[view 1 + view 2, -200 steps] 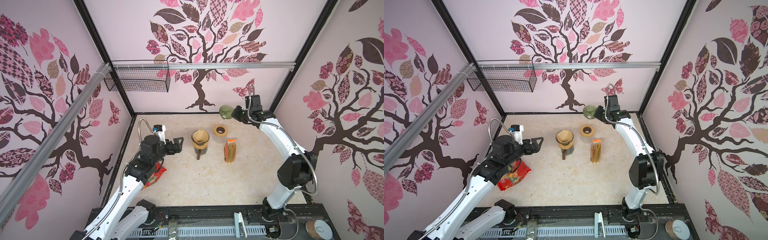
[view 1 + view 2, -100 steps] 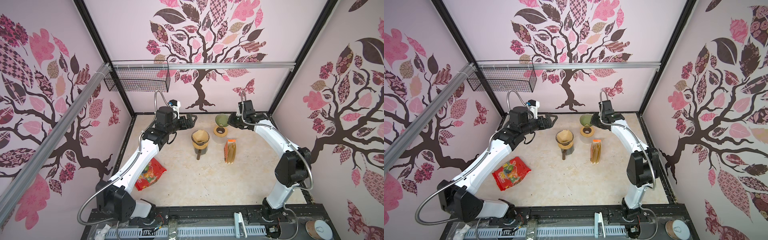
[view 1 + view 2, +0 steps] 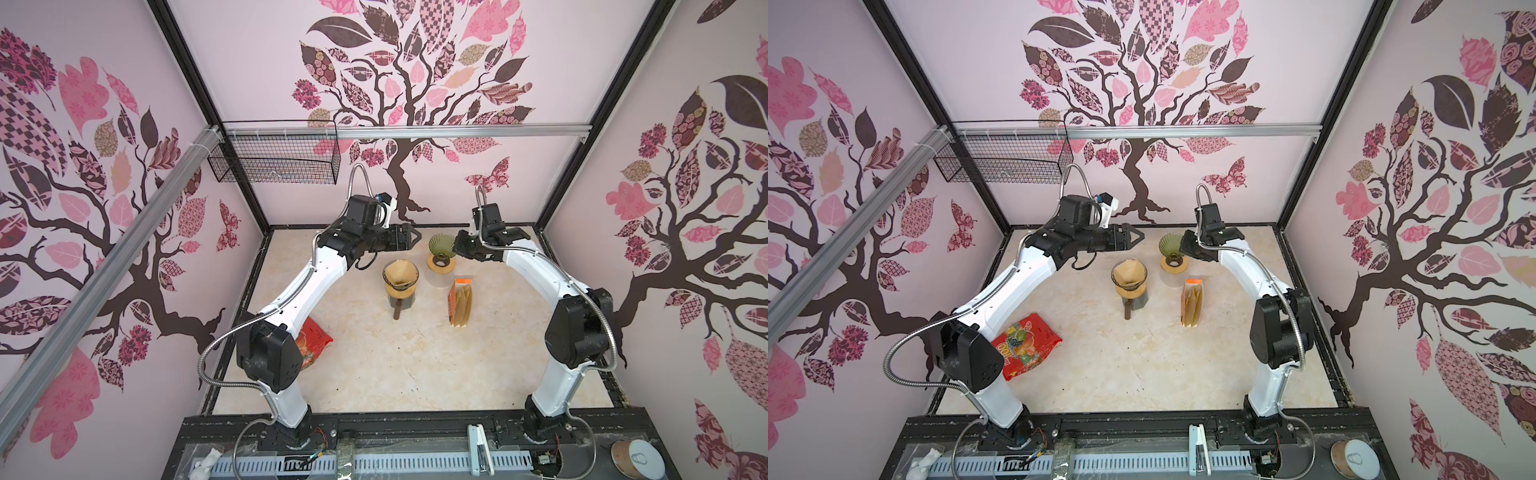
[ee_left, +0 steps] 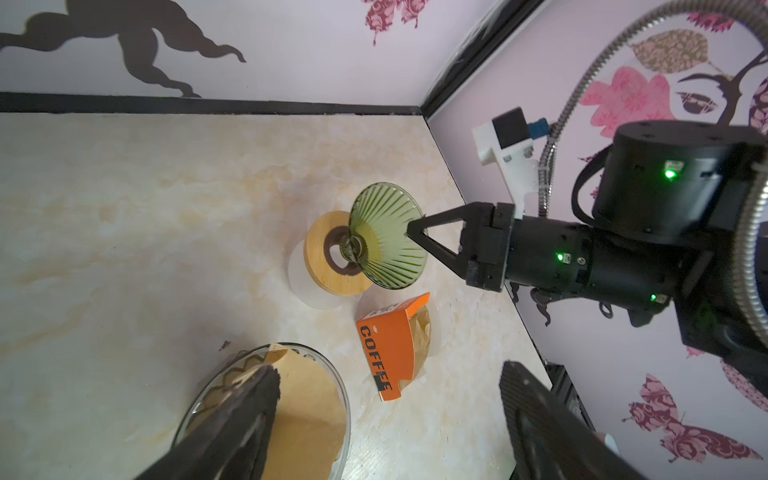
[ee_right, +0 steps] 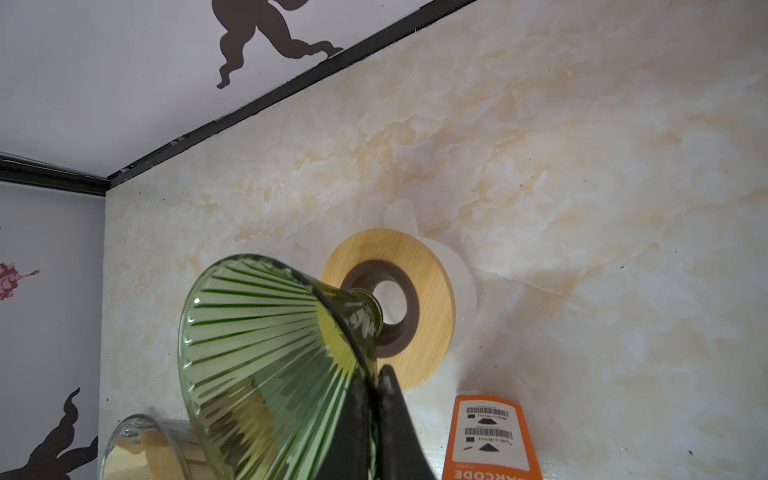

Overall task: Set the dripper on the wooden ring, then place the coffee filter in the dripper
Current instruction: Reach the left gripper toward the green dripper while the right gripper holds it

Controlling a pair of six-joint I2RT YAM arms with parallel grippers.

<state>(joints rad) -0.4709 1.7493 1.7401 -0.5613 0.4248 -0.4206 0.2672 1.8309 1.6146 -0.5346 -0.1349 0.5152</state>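
left gripper [image 3: 410, 238] moved rearward | right gripper [image 4: 410, 227] pinches dripper [image 4: 384, 245] rim

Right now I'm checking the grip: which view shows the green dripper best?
Left wrist: whole green dripper, tilted, rim pinched by the right claw. Right wrist crops it; both top views show it small.

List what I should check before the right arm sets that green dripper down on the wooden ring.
1. Right gripper shut on the green glass dripper by its rim: ok.
2. Dripper upright: not ok, tilted.
3. Stem seated in the hole of the wooden ring: cannot tell.
4. Left gripper open and apart from the dripper: ok.
5. Orange filter box apart from the ring: ok.
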